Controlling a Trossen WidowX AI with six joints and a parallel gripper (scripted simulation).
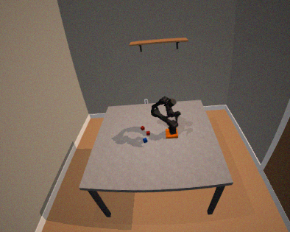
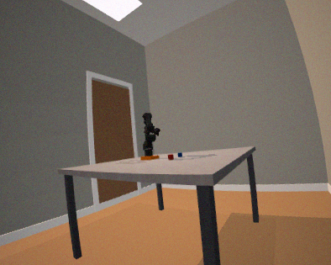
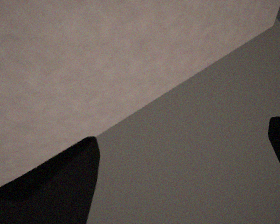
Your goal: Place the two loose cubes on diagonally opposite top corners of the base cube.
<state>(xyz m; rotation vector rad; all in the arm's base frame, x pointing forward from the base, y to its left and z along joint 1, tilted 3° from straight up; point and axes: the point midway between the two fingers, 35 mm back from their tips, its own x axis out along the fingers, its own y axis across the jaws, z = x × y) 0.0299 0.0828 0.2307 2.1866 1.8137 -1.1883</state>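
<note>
Two small red cubes point(image 1: 142, 127) point(image 1: 148, 132) and a blue cube point(image 1: 145, 140) sit apart on the grey table point(image 1: 156, 169), left of the arm's orange base plate point(image 1: 171, 134). I cannot tell which cube is the fixed one. In the exterior view one red cube point(image 2: 170, 156) and the blue cube point(image 2: 180, 154) show beside the plate point(image 2: 149, 157). My gripper point(image 1: 154, 113) point(image 2: 156, 130) point(image 3: 186, 137) is open and empty. It is folded up above the table, well clear of the cubes. The wrist view shows only table and grey wall between the fingers.
The table point(image 2: 191, 169) stands in a room with a door point(image 2: 112, 138) and a wall shelf point(image 1: 158, 41). The arm's shadow falls on the table left of the cubes.
</note>
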